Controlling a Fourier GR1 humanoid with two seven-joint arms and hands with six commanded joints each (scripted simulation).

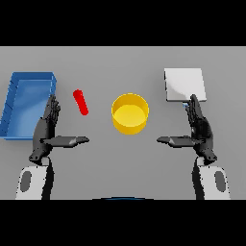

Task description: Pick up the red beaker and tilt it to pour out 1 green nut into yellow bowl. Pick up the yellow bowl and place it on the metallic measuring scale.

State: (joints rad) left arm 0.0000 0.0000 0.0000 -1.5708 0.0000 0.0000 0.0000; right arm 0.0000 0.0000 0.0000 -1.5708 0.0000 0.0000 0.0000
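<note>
A red beaker (80,102) stands upright on the grey table, left of centre. The yellow bowl (129,113) stands in the middle of the table. The metallic measuring scale (184,84) is a pale square plate at the back right. My left hand (48,129) is open with straight fingers and thumb pointing inward, just left of and nearer than the beaker, not touching it. On the right, my right hand (199,129) is open too, its fingertips reaching the scale's near edge. No green nut shows.
A blue tray (17,113) sits at the far left, beside my left hand.
</note>
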